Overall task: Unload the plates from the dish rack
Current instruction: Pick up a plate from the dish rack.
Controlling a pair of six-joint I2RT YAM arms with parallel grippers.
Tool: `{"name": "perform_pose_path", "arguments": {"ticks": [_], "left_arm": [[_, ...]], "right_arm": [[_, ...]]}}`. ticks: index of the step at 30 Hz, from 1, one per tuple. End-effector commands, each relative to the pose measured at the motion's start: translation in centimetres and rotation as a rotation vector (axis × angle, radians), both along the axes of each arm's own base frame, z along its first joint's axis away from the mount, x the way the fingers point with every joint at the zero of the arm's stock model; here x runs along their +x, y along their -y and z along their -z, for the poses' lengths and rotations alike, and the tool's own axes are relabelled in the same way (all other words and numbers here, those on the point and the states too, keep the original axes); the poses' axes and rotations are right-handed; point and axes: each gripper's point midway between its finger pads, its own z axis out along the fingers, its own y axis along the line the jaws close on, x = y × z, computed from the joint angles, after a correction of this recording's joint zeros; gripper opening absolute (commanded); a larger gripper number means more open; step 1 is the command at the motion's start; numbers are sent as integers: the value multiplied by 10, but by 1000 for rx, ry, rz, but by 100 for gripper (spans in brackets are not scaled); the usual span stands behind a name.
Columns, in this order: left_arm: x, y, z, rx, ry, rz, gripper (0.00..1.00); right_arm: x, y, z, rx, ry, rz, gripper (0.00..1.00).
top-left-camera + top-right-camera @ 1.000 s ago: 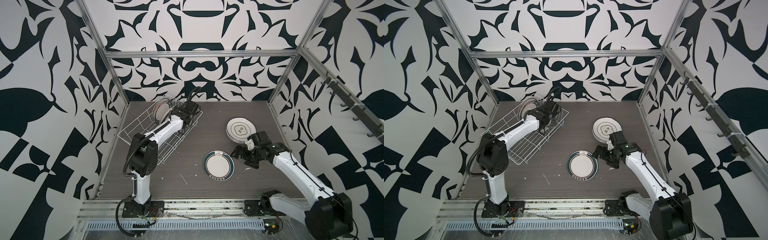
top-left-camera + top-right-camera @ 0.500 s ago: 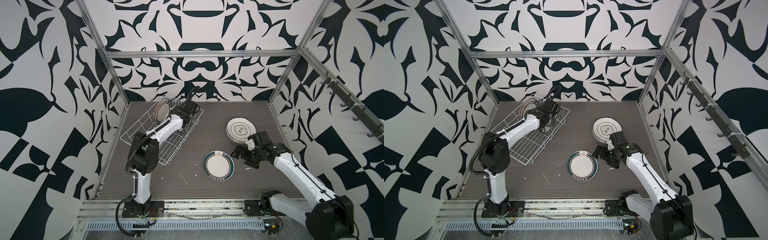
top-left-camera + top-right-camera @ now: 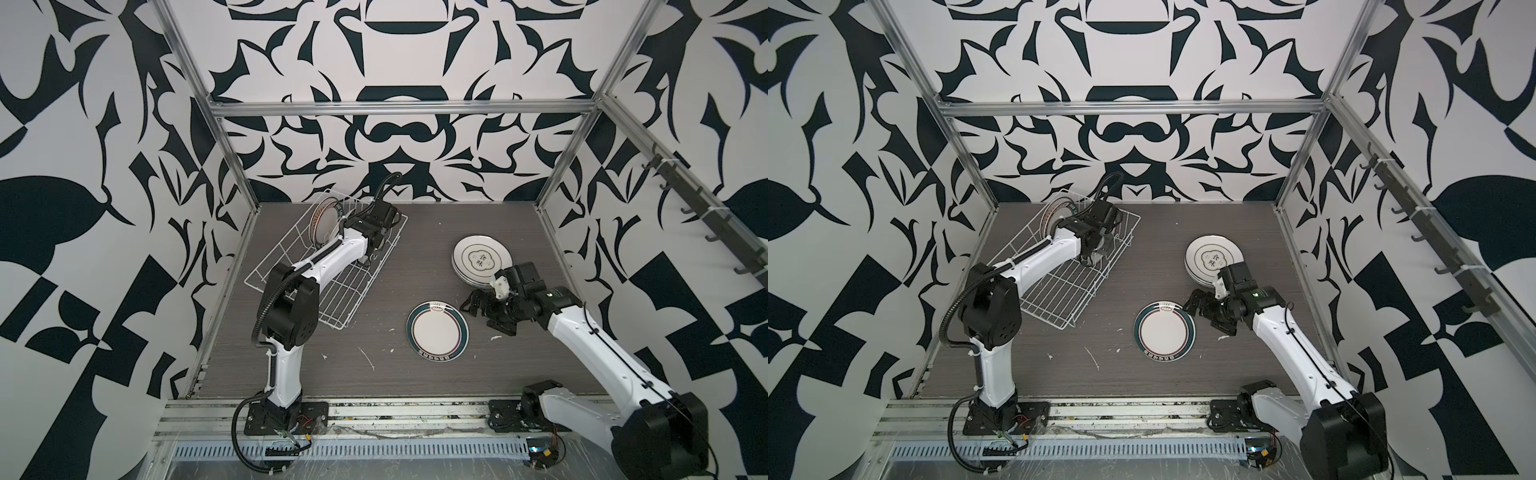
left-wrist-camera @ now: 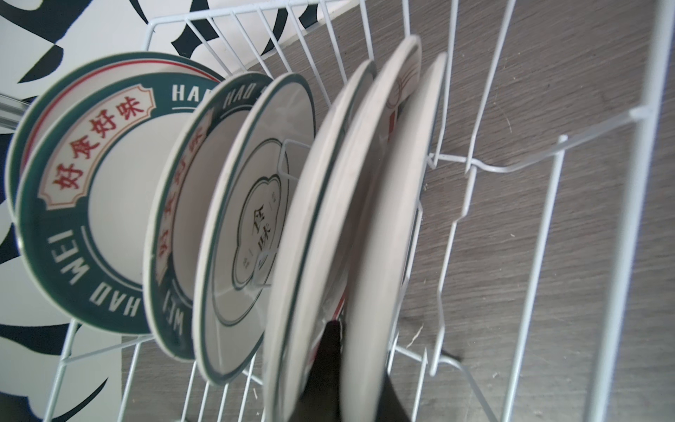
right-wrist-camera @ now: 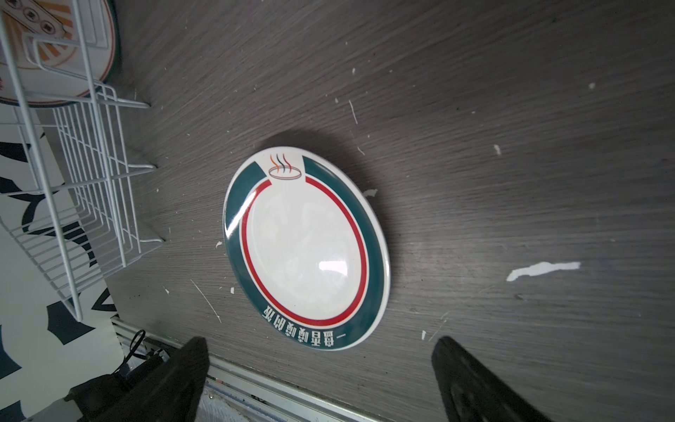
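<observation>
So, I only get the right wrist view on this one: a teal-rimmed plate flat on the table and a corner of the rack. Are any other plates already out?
Observer: Yes. A stack of plates lies flat farther back than your teal-rimmed plate, with a cloud-emblem one on top.
Operator: And what is the other arm doing?
Observer: The left gripper is shut on the end plate of the row in the dish rack.
Operator: How many are left to unload?
Observer: Roughly seven upright plates, counting the gripped one. They overlap in the left wrist view, so I cannot give an exact count.
</observation>
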Motion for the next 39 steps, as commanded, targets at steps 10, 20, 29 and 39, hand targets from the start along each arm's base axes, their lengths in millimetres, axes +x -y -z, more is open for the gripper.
{"name": "perform_pose_path", "arguments": {"ticks": [10, 20, 29, 39], "left_arm": [[-46, 20, -89, -58, 140, 55, 0], [-74, 16, -142, -77, 220, 75, 0], [-117, 6, -178, -437, 273, -21, 0], [-139, 40, -174, -1066, 219, -90, 0]], "right_arm": [[46, -16, -34, 74, 124, 18, 99], [79, -30, -64, 119, 204, -22, 99], [96, -57, -101, 307, 329, -68, 100], [102, -101, -150, 542, 525, -138, 100]]}}
